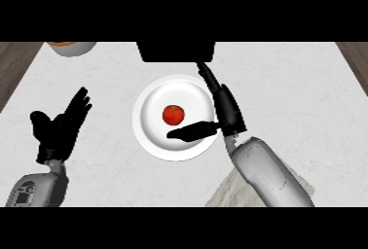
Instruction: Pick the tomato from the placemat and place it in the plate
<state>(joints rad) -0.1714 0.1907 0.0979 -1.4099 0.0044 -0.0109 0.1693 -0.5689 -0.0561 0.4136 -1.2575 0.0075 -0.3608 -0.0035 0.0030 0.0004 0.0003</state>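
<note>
Tomato point(173, 114) sits on the white plate point(155, 141), a little left of the plate's middle, and nothing touches it. From the head view I see my right hand point(224, 109) stretched out over the plate's right rim, its fingers point(207, 75) straight and pointing away from me toward a black block point(176, 51) at the far edge of the surface point(302, 97). The thumb point(191, 131) sticks out to the left, just below the tomato and apart from it. That hand holds nothing. My left hand point(59, 127) rests at the left side, well apart from the plate, fingers open and pointing up. A pale bowl point(70, 47) with something orange in it shows at the far left corner. Under my right forearm I see a corner of a light cloth placemat point(226, 192) at the near edge.
</note>
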